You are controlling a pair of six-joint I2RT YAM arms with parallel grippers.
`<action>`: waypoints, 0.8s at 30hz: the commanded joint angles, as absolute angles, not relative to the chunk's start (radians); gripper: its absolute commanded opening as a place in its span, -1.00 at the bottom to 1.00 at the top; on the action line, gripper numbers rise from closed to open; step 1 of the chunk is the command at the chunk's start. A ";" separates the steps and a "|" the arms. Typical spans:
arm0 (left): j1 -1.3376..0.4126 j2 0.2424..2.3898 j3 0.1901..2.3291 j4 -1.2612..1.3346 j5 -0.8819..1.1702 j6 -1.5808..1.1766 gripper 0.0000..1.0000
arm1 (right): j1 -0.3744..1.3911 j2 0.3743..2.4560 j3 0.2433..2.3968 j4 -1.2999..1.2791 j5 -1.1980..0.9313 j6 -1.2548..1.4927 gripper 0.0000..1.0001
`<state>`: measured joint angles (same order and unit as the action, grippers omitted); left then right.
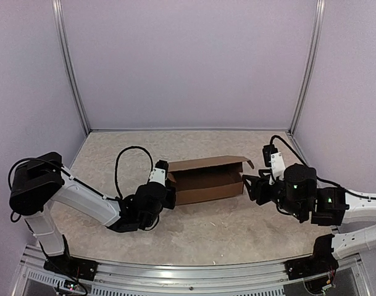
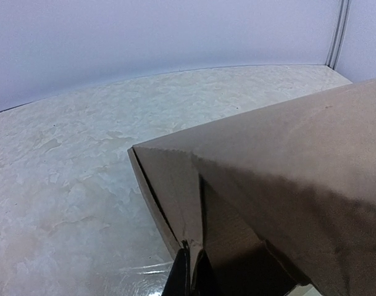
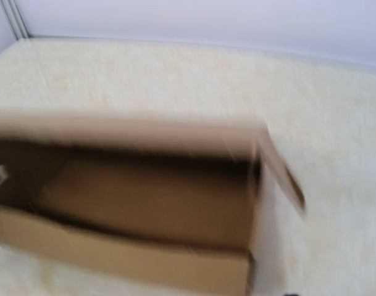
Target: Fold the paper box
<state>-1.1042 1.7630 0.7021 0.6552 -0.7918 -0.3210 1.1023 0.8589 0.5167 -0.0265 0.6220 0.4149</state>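
Note:
The paper box (image 1: 206, 180) is a brown cardboard mailer standing as a shallow open box in the middle of the table, its lid flap raised at the back. My left gripper (image 1: 170, 187) is at the box's left end. In the left wrist view its black fingertips (image 2: 186, 275) are pinched on the edge of the box's end wall (image 2: 175, 185). My right gripper (image 1: 252, 189) is just off the box's right end, jaws spread, touching nothing. The right wrist view is blurred and shows the open box (image 3: 144, 203) with a side tab (image 3: 286, 179) sticking out; no fingers show there.
The speckled tabletop (image 1: 206, 231) is ringed by pale walls with metal posts (image 1: 73, 80) at the back corners. A black cable (image 1: 123, 163) loops over the left arm. A metal rail (image 1: 188, 274) runs along the near edge.

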 commanded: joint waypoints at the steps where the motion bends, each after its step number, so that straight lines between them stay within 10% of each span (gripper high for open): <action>1: -1.091 1.826 0.691 0.713 -0.766 -0.234 -1.00 | 1.068 0.957 0.690 -0.091 0.587 0.314 0.22; 12: -1.117 1.894 0.666 0.853 -0.755 -0.134 -1.00 | 0.891 1.329 1.108 -0.090 0.369 0.235 -0.24; 24: -1.180 1.867 0.621 0.949 -0.732 -0.048 -0.08 | 0.776 1.576 1.133 0.042 0.259 0.315 -1.00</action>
